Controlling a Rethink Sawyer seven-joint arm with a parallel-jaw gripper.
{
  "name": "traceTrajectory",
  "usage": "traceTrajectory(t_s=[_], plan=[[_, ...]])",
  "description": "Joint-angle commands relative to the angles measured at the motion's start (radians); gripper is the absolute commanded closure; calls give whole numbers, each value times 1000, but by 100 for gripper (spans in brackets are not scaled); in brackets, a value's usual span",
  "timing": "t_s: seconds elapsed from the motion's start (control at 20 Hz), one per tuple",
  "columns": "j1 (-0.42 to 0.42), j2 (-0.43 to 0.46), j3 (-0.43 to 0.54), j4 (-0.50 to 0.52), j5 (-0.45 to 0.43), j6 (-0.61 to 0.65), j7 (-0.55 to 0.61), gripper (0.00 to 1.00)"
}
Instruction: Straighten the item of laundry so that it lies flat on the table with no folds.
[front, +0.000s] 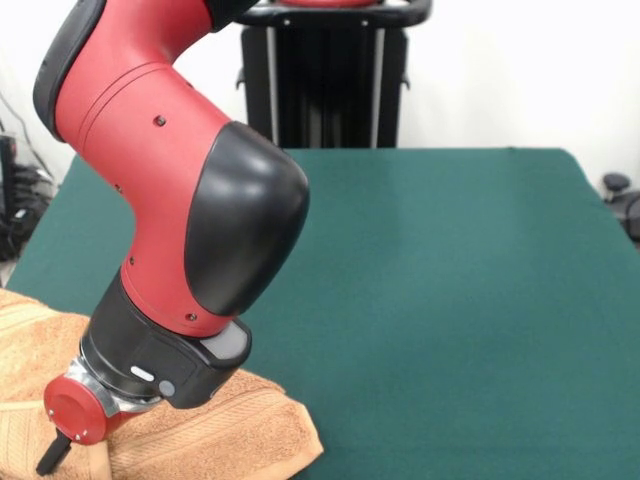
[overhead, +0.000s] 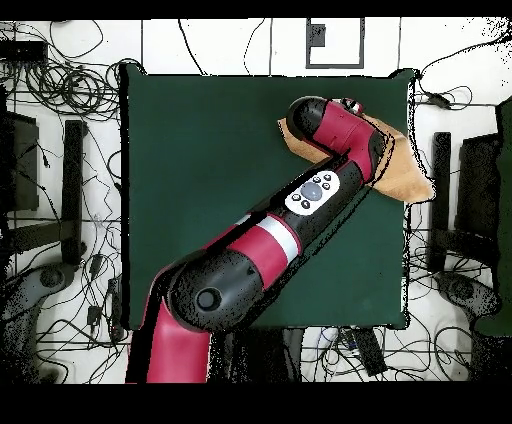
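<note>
Gripper (front: 60, 450) low at lower left of front frame, over the towel (front: 220, 430); it's open, can't tell whether it holds anything. Towel bunched, overhanging the table (front: 450, 280) edge, upper right in overhead frame.

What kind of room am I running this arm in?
Likely a robotics lab: a green felt table with loose cables strewn on the floor around it, and black stands alongside.

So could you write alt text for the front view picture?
A red and black robot arm reaches down over a rumpled orange-tan terry-cloth towel at the corner of a dark green felt-covered table, its pincer at the cloth.
</note>
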Motion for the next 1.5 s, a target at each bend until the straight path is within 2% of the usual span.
traceTrajectory(t_s=[0.05, 0.4, 0.7, 1.0, 1.5], plan=[[44, 61, 94, -11, 11, -7, 232, 0], [46, 54, 101, -3, 7, -3, 225, 0], [44, 73, 43, -12, -1, 28, 258, 0], [55, 55, 73, 10, -1, 17, 243, 0], [70, 19, 72, 17, -3, 81, 249, 0]])
